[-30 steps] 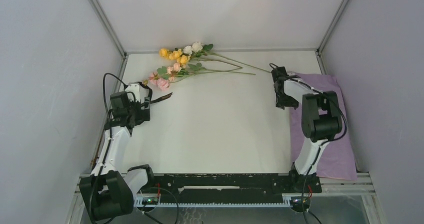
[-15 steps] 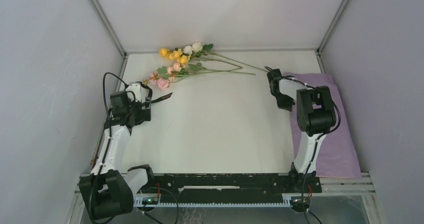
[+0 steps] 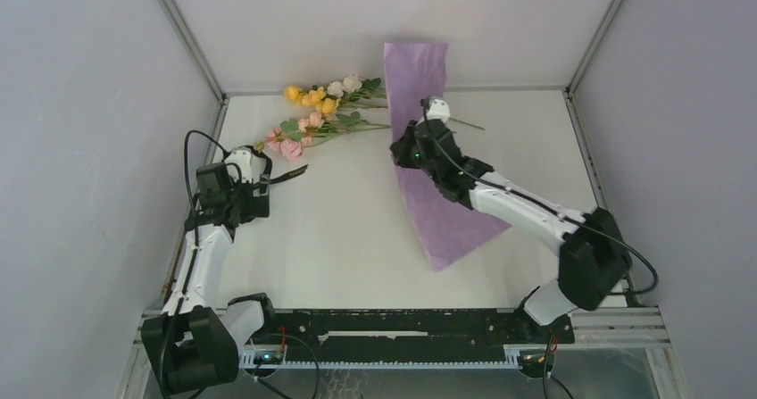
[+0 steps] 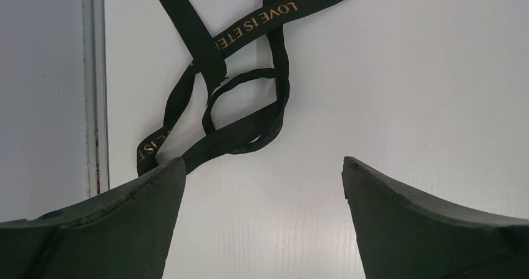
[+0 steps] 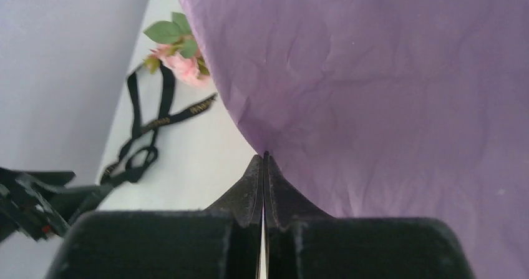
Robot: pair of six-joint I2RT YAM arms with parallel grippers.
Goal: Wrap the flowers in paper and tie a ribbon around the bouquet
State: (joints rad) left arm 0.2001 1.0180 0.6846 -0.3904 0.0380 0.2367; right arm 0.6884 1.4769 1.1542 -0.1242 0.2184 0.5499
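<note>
The lilac-purple paper (image 3: 444, 223) hangs lifted across the middle of the table, its upper part standing up against the back wall. My right gripper (image 3: 416, 146) is shut on its edge; in the right wrist view the closed tips (image 5: 265, 158) pinch the paper (image 5: 387, 92). The flowers (image 3: 321, 113) lie at the back left, their stems partly hidden behind the paper. The black ribbon (image 4: 243, 85) lies tangled on the table by the left wall. My left gripper (image 4: 264, 166) hovers open just short of it, with nothing between its fingers.
The enclosure's left wall and metal rail (image 4: 93, 73) run close beside the ribbon. From the right wrist view I also see a pink bloom with leaves (image 5: 178, 54), the ribbon (image 5: 143, 141) and the left arm (image 5: 31, 198).
The right gripper closed on the paper at the right side, then swung left, lifting the sheet off the table into the middle. The left arm has not moved.
</note>
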